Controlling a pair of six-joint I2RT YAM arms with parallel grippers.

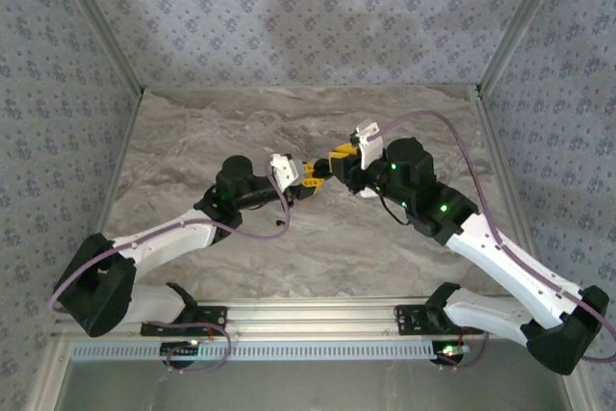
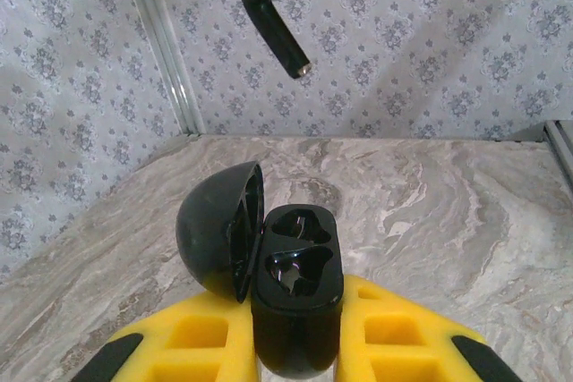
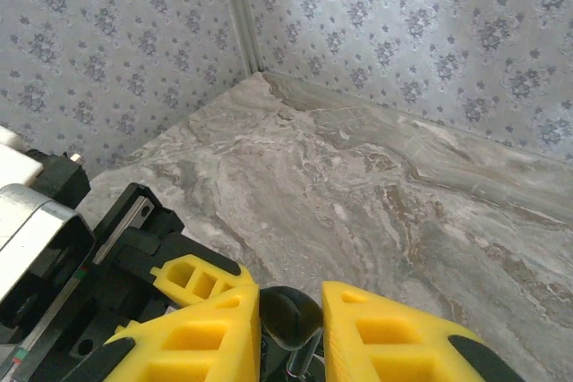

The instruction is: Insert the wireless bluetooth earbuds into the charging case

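My left claw (image 2: 295, 346) is clamped on the charging case (image 2: 297, 310), with my blocky yellow fingers (image 2: 192, 342) pressing on either flank of its base. The case is a glossy black plastic pebble standing upright between them. Its domed lid (image 2: 215, 234) is swung open to the left on its hinge. Two moulded wells (image 2: 295, 248) in the top face show bare, shiny bottoms.

Up and across from the case hangs one earbud (image 2: 276, 35). It is a short black stem, smooth and slightly curved, ending in a small metallic contact that points down toward the wells. It is clear of the case and touches neither the lid nor the rim. My right claw (image 3: 291, 324) is closed on it. From that wrist I see the rounded black bud end pinched between two yellow fingers with square hollows moulded into them. From overhead my two claws meet almost tip to tip over the middle of the table (image 1: 192, 141).

The table is a matte slab with grey and cream marble veining. Behind it stand walls (image 3: 430, 33) papered in pale blue-grey with a repeating floral motif, joined by a brushed aluminium corner post (image 2: 166, 42). A purple cable (image 1: 452, 127) loops over my right arm.
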